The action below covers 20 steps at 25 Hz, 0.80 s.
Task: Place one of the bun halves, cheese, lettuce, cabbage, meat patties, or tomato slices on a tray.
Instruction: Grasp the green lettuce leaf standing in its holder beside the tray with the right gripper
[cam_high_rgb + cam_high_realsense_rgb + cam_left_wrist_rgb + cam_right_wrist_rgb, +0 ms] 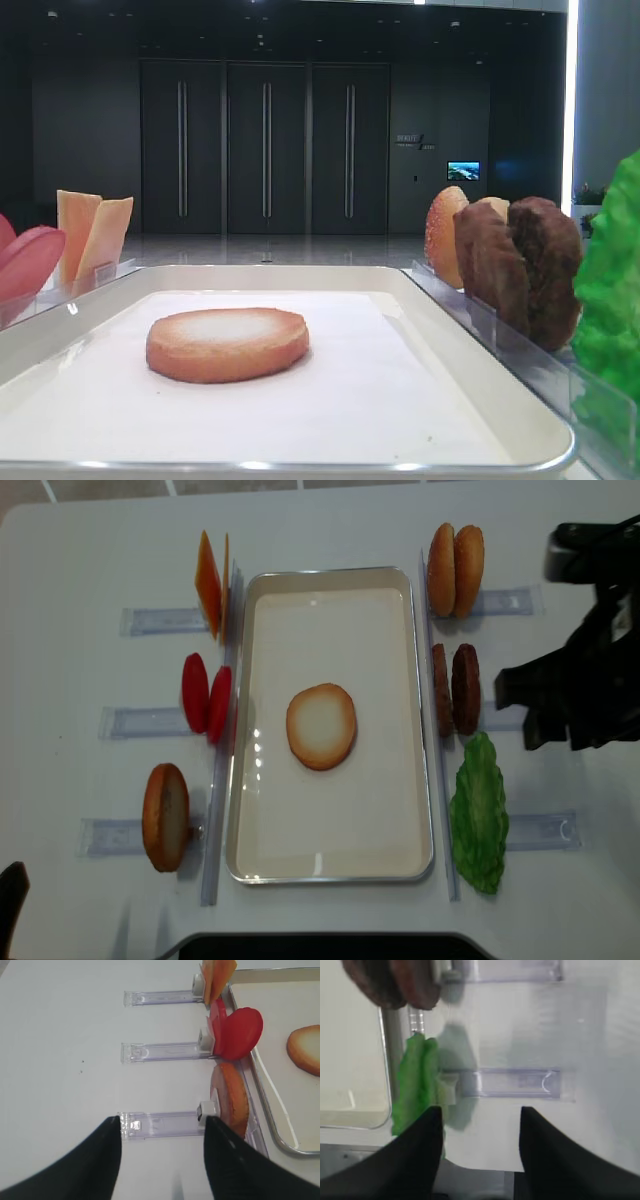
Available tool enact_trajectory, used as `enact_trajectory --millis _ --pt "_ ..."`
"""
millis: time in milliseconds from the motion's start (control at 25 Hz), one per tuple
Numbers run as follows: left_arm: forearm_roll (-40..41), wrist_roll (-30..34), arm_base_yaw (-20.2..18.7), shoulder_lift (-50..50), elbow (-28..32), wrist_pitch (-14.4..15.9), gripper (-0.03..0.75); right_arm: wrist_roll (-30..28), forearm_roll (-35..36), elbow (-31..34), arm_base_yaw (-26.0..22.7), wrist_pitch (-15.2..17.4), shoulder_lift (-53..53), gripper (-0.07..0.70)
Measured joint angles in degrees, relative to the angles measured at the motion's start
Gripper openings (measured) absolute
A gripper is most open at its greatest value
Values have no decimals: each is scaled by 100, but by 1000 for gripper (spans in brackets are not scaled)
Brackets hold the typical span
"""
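Your tray (420, 730) sits mid-bench with one bun half (321, 726) lying flat at its centre, pale face up. Taking that bun as the dial's hub in the overhead view: the cheese (209, 583) stands on edge at 11 o'clock, the tomato slices (206, 696) at 9, another bun half (166, 816) at 8, all in clear racks (165, 1052) just outside the tray's left rim. At 1 o'clock stand two more bun halves (456, 569), at 3 the meat patties (455, 689), at 4 the lettuce (480, 815).

Your right claw (481, 1132) has its jaws spread apart with nothing between them, hovering over the bench just beside the lettuce. Your left claw (162, 1142) is likewise spread and empty, above the rack by the near-left bun.
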Motion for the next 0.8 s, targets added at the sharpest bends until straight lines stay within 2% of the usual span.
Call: enact_trajectory --millis 80,200,400,640,720,800 --pt "0 0 0 0 0 0 408 434 -171 -139 586 6 322 340" --pt "0 0 0 0 0 0 408 766 -193 -376 984 0 629 339" --pt "0 0 0 0 0 0 408 995 -198 -435 1138 -1 782 339" --pt "0 0 0 0 0 0 408 1084 -198 -20 1139 -76 828 330" --pt "0 0 0 0 0 0 408 1084 -198 90 1139 -105 828 300" --pt "0 0 0 0 0 0 408 1090 -198 134 1165 -134 833 227"
